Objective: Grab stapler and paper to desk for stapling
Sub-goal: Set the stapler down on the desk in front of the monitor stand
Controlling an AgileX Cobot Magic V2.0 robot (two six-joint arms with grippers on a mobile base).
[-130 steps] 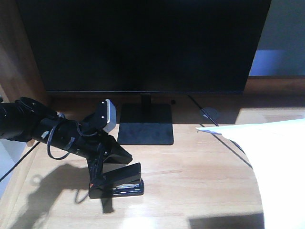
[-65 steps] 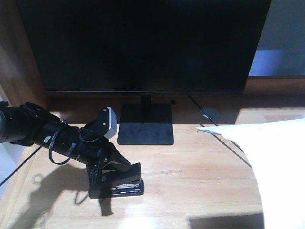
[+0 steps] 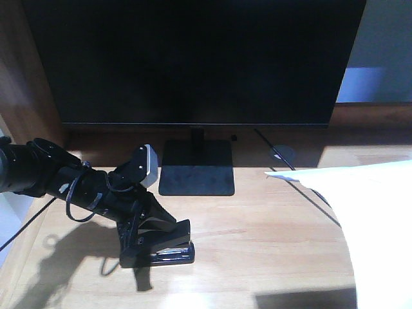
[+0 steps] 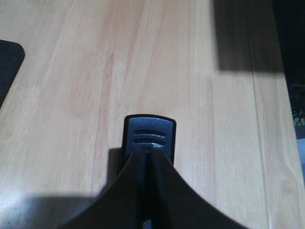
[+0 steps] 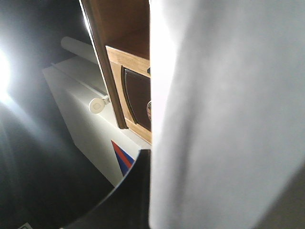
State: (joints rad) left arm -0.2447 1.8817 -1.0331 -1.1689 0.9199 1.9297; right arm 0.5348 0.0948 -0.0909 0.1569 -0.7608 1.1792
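The black stapler (image 3: 164,243) rests on the pale wood desk (image 3: 257,257) at front left. My left gripper (image 3: 168,224) comes down on it from the left. In the left wrist view the ridged end of the stapler (image 4: 150,130) sticks out past my left gripper (image 4: 148,151), whose jaws are almost together over its top. The white paper (image 3: 373,219) hangs above the desk's right side and casts a shadow. In the right wrist view the paper (image 5: 228,119) fills the right half, and my right gripper (image 5: 151,157) is shut on its edge. Only one dark finger (image 5: 136,191) shows.
A large black monitor (image 3: 193,58) stands at the back on a flat black base (image 3: 196,167), just behind the stapler. A dark cable (image 3: 302,187) runs toward the paper. A brown wooden panel (image 3: 26,84) bounds the left side. A wooden cabinet (image 5: 128,62) shows beyond the paper.
My left arm sank and shifted slightly left between one second and half a second ago, and the stapler still lies as it did on the desk. The paper has not moved.
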